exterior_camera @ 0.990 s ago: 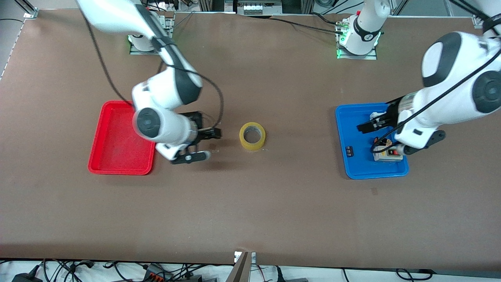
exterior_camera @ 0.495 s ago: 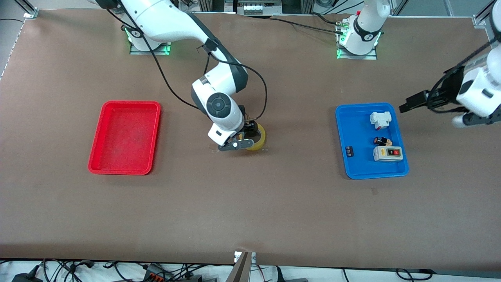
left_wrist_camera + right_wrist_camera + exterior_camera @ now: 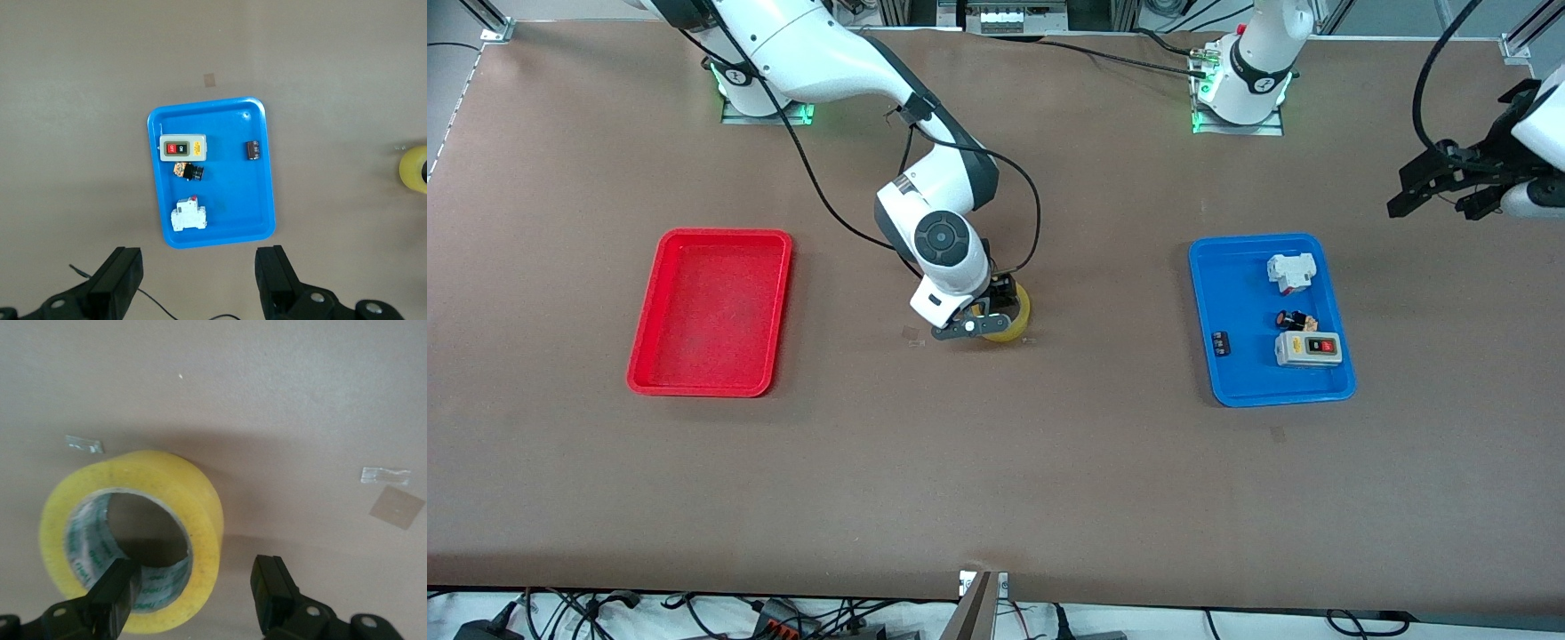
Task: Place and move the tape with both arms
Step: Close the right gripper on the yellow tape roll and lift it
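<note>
Two hands, both spread wide: the right hand [image 3: 983, 318] straddles the wall of the yellow tape roll [image 3: 1016, 316] at mid-table, one finger [image 3: 110, 593] in its hole, while the left hand [image 3: 1436, 182] waits released near the blue tray [image 3: 1232, 391].

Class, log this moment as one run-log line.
right gripper: open, straddling wall of yellow tape roll lying flat on table | left gripper: open, above blue plastic tray, waiting
</note>
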Robot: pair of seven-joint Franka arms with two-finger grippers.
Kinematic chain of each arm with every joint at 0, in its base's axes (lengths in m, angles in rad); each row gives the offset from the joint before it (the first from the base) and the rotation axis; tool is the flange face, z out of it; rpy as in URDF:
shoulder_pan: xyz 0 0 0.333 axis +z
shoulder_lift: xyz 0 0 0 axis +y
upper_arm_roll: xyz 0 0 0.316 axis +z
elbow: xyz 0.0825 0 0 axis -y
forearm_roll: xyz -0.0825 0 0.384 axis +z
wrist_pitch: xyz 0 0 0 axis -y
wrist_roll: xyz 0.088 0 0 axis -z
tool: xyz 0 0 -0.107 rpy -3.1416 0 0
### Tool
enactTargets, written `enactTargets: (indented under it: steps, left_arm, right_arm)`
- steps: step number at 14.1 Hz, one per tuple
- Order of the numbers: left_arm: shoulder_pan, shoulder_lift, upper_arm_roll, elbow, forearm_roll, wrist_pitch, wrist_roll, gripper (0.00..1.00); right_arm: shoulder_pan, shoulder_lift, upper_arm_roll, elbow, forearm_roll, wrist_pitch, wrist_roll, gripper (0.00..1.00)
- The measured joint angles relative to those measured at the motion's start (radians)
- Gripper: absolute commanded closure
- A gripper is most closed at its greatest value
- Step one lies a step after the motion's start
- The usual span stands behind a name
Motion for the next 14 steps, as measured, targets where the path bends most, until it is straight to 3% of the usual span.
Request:
enactTargets:
  steps: [1,5,6,9,14]
  left_arm:
    - [-0.022,-0.004,0.018,0.0,0.0,-0.008,0.001,0.0]
    - [-0.068,-0.005,0.073,-0.001,0.0,-0.05,0.004,0.0]
    - [-0.068,-0.005,0.074,-0.001,-0.001,-0.052,0.005,0.0]
    - [-0.055,-0.002,0.074,-0.002,-0.02,-0.04,0.005,0.0]
    - [-0.014,0.002,0.045,-0.002,-0.023,-0.02,0.011,0.0]
  right_arm:
    - [0.0,0.006,-0.001,0.0,-0.007,0.002,0.004,0.15]
    - [-0.001,0.011,-0.014,0.004,-0.026,0.026,0.006,0.73]
    - [-0.003,0.011,-0.016,0.007,-0.029,0.031,0.006,0.81]
    - [-0.003,0.01,-0.016,0.015,-0.034,0.036,0.006,1.0]
    - [0.001,0.008,-0.03,0.026,-0.049,-0.016,0.061,1.0]
